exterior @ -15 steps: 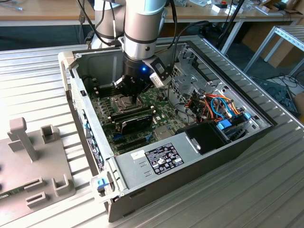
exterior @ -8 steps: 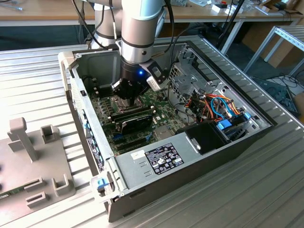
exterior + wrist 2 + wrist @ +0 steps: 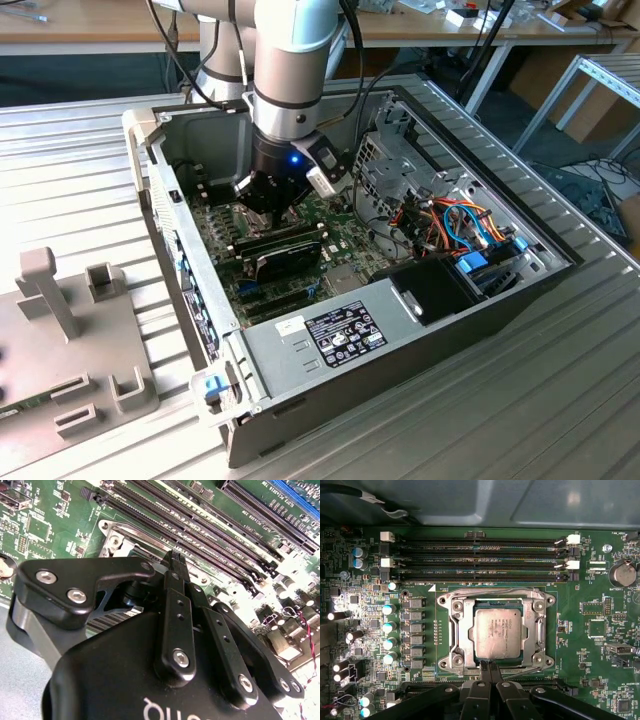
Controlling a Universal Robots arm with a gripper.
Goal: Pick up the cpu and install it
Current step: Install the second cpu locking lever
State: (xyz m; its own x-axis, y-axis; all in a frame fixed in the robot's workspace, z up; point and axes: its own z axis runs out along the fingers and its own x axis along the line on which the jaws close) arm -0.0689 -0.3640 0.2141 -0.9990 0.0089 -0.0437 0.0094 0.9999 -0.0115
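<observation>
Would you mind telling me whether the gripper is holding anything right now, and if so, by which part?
Nothing is held. The gripper has its fingertips together at the socket's edge, and the cpu lies in the socket, apart from them.

In the second wrist view the black gripper [image 3: 174,560], its fingers apparently pressed together, hangs over a green motherboard [image 3: 45,525] beside long memory slots [image 3: 210,535] and a metal socket frame [image 3: 117,537].

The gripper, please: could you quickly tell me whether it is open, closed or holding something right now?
Gripper: closed, fingertips together with nothing between them, at the edge of the cpu lying in the socket.
</observation>
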